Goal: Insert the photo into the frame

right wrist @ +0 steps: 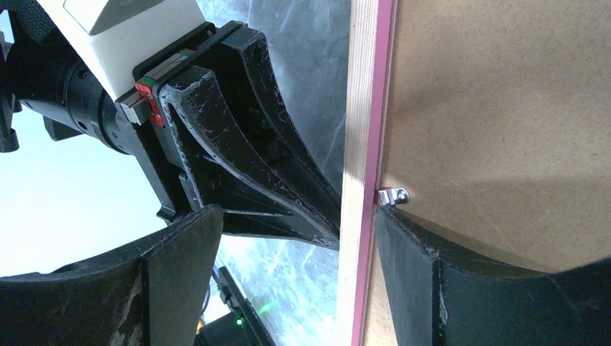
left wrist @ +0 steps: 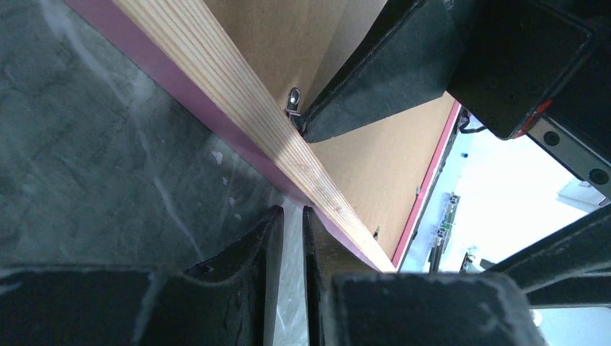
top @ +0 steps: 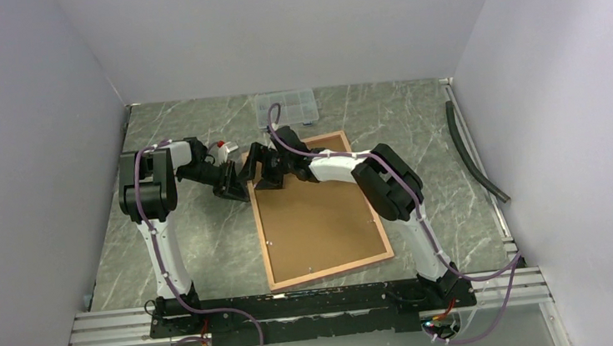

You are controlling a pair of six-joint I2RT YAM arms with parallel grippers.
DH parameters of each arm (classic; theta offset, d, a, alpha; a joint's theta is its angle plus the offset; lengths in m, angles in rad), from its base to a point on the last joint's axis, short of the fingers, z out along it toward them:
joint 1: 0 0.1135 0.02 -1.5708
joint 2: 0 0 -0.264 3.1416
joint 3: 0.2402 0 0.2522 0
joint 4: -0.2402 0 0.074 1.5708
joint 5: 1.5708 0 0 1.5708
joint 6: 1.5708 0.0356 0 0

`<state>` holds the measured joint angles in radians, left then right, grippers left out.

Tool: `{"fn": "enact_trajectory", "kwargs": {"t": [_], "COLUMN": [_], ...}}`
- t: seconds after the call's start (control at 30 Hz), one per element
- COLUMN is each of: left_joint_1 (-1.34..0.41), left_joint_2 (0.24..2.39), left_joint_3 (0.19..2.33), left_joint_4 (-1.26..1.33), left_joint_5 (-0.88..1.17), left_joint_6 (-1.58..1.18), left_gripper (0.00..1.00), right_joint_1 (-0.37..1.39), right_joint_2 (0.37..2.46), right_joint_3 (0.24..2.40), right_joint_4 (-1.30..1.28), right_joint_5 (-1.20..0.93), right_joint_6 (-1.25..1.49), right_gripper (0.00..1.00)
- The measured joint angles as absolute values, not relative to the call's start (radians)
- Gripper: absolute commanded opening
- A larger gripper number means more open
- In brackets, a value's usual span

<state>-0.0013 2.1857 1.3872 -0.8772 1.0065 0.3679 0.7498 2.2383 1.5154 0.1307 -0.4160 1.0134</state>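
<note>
Top external view: the frame [top: 332,269] lies back-up on the green marble table [top: 209,240], right of centre and turned at a slant. Its brown backing board [top: 320,218] faces up inside the wood rail. Both arms reach to the frame's far left corner. The left gripper [top: 235,182] sits just outside the left rail and the right gripper [top: 263,170] is over the corner of the board. A clear compartment box [top: 285,108] stands beyond them near the back wall. A black hose [top: 473,154] lies along the table's right side.

Left wrist view: the left gripper [left wrist: 292,216] has its jaws nearly closed, with only a thin slit between them. Pale table shows through that slit and nothing is held there. Its tips lie at the outer, pink-sided edge of the frame's rail [left wrist: 238,94]. On the board [left wrist: 375,158], one finger of the right gripper [left wrist: 375,86] touches a small metal tab [left wrist: 293,101] at the rail's inner edge.

Right wrist view: the right gripper [right wrist: 295,216] has its jaws spread wide and straddles the rail [right wrist: 360,108]. One finger [right wrist: 468,288] rests on the backing board just below the metal tab [right wrist: 393,196]. The other finger [right wrist: 166,281] hangs outside the frame over the table, so the jaws clamp nothing. The left gripper's tips [right wrist: 328,231] touch the rail's outer edge, opposite the tab.
</note>
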Motion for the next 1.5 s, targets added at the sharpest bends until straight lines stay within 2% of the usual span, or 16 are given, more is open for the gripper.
{"fn": "enact_trajectory", "kwargs": {"t": [0.37,0.57,0.77,0.93,1.1,1.27,1.5], "left_joint_1": [-0.001,0.017,0.089,0.101,-0.008,-0.106,-0.213], "left_joint_2": [2.185,2.185,2.185,2.154,2.08,2.019,1.902], "left_joint_3": [1.387,1.39,1.428,1.412,1.343,1.246,1.14], "left_joint_4": [-0.879,-0.898,-0.953,-0.963,-0.962,-0.945,-0.926], "left_joint_5": [1.006,1.007,1.003,0.964,0.867,0.793,0.67], "left_joint_6": [0.369,0.374,0.411,0.452,0.487,0.506,0.568], "left_gripper": [0.21,0.22,0.25,0.24,0.24,0.24,0.24], "right_joint_1": [0.751,0.752,0.723,0.56,0.297,0.141,0.118], "right_joint_2": [2.244,2.238,2.057,1.813,1.695,1.724,1.903], "right_joint_3": [1.516,1.515,1.313,1.156,1.139,1.139,1.205], "right_joint_4": [0.142,0.145,0.113,0.046,-0.068,-0.168,-0.193], "right_joint_5": [-0.43,-0.445,-0.471,-0.481,-0.368,-0.262,-0.286], "right_joint_6": [1.015,0.985,0.904,0.838,0.764,0.716,0.698], "right_gripper": [0.81,0.92,0.95,0.97,1.0,1.0,1.0]}}
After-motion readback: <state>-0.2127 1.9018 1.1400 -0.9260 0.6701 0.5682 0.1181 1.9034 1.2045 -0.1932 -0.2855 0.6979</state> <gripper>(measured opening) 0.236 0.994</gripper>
